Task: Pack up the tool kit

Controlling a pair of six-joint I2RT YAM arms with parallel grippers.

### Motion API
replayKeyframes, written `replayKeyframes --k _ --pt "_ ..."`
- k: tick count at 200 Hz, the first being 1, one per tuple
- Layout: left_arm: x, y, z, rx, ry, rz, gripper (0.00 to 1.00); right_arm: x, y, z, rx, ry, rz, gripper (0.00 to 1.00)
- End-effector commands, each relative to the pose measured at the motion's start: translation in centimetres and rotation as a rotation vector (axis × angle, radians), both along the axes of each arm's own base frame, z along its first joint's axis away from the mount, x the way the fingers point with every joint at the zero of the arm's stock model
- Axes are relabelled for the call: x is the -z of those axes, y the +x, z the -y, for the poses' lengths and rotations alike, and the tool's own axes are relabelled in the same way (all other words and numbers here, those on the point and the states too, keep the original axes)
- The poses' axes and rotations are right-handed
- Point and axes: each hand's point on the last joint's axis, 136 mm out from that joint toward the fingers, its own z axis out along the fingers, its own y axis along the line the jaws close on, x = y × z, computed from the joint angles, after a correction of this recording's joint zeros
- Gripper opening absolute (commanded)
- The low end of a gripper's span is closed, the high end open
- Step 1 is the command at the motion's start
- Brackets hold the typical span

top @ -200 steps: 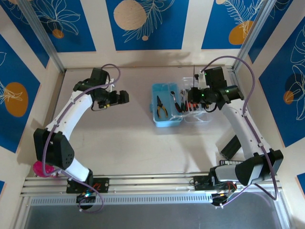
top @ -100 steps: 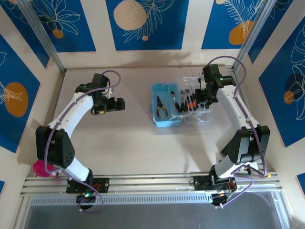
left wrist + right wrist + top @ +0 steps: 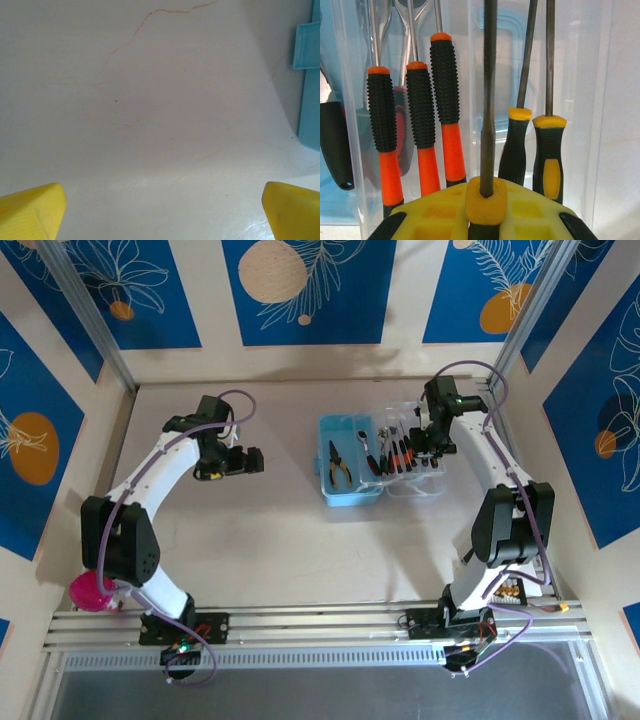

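Top external view: The tool kit case (image 3: pixel 350 490) lies open on the table (image 3: pixel 270 530), right of centre and towards the far side. Its blue base has its long axis running near to far. The clear lid (image 3: pixel 418 485) is folded flat just beside it on the right. Pliers (image 3: pixel 340 462) lie in the base, lengthwise along that axis. The left gripper (image 3: pixel 250 460) hangs over bare table, well apart from the case on its left. The right gripper (image 3: pixel 425 440) is over the right part of the lid. A pink cup (image 3: pixel 90 592) stands at the near left corner beside the left arm's base.

Left wrist view: Two yellow fingers (image 3: pixel 32 210) sit at opposite lower corners, spread wide with nothing between them. A blue edge of the case enters at the right.

Right wrist view: The yellow pads (image 3: pixel 445 212) are clamped on a held screwdriver (image 3: pixel 489 90) at its yellow collar. Its dark shaft points straight away from the wrist. Three orange-handled screwdrivers (image 3: pixel 422 140) lie to its left and two yellow-handled screwdrivers (image 3: pixel 549 150) to its right. All lie parallel to it in the lid, shafts pointing the same way.
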Motion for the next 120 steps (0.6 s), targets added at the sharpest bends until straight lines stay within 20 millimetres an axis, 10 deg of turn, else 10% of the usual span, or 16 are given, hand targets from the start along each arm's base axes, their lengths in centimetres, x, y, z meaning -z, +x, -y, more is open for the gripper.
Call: replayKeyframes --k 1,120 --pt "0.57 0.0 0.06 0.001 -0.017 -0.016 1.0 -0.62 1.1 -0.54 -0.026 0.027 0.027 0.03" --pt "1.19 0.38 0.87 0.013 -0.052 -0.039 1.0 0.23 1.88 -0.13 -0.033 0.001 0.007 0.18"
